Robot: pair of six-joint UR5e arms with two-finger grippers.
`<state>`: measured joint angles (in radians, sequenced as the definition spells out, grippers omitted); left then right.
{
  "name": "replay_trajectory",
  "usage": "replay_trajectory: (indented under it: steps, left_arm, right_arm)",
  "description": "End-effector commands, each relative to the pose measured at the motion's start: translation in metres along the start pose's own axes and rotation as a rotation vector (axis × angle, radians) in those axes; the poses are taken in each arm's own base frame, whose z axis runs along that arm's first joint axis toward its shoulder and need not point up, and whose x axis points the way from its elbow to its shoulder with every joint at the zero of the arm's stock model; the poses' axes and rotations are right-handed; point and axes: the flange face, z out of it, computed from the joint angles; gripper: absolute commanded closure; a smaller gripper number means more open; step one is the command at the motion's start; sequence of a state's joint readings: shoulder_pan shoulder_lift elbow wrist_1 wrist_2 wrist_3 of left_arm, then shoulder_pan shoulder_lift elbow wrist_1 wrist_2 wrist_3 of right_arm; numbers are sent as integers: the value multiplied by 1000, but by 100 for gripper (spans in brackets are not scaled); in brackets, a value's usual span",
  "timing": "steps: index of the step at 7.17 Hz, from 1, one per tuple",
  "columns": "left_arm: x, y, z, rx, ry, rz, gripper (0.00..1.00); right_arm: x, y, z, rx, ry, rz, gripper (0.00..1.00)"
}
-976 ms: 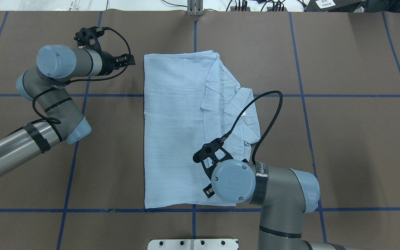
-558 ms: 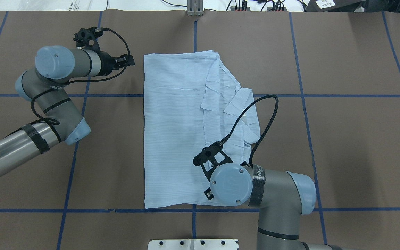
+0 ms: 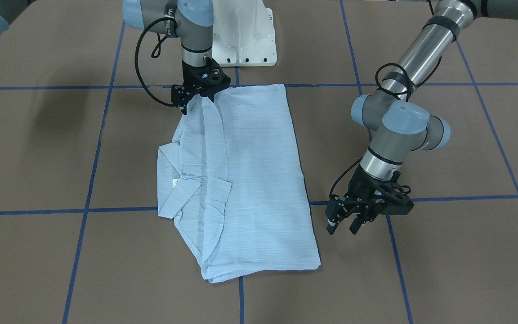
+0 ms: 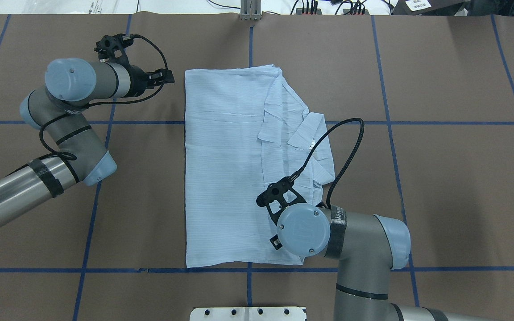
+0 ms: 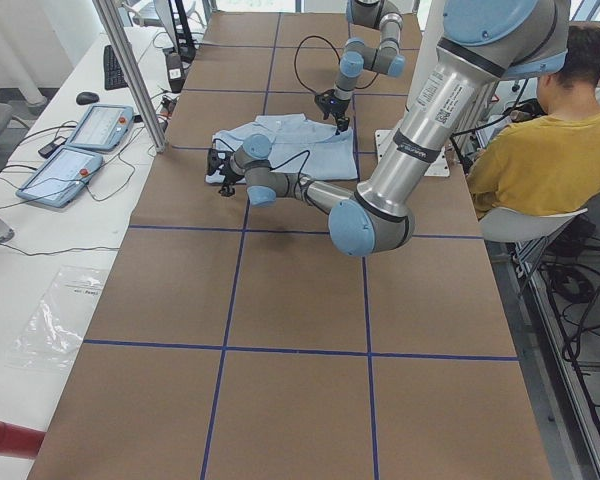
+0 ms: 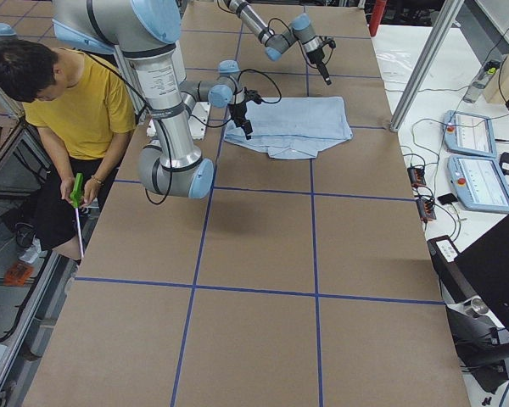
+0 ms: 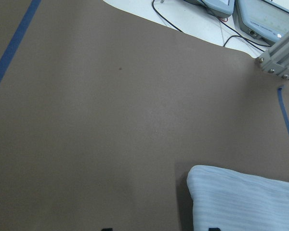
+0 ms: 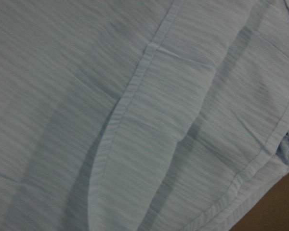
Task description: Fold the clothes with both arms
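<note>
One shirt (image 4: 225, 178), long axis near-to-far.

Right gripper (image 3: 197, 100) fingers partly hidden by shirt (image 3: 250, 171); not gripping.

I can read no text with certainty. White lettering on wrist of right arm (image 4: 357, 234): too blurred to spell out. Dark print on tube of left arm (image 5: 435, 98): too small. White sticker (image 4: 417, 4) beyond far table edge: illegible. Neck label (image 3: 174, 182) on shirt (image 3: 259, 171): no print I can make out.
</note>
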<state>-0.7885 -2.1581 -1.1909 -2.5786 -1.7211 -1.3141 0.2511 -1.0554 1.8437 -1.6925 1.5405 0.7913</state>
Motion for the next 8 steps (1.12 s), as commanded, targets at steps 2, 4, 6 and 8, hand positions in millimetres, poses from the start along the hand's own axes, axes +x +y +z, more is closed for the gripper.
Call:
replay_trajectory:
  steps: [2, 4, 6, 8]
  left_arm:
    - [6, -1, -5, 3, 11, 1, 27]
    - [10, -1, -8, 4, 17, -5, 27]
    - [11, -1, -8, 3, 19, -5, 27]
    - [24, -2, -19, 2, 46, -7, 27]
  right_arm:
    - [66, 39, 14, -35, 59, -3, 0]
    - [105, 76, -8, -35, 57, 7, 0]
    - [104, 68, -12, -23, 51, 23, 0]
    - [72, 36, -28, 26, 3, 323, 0]
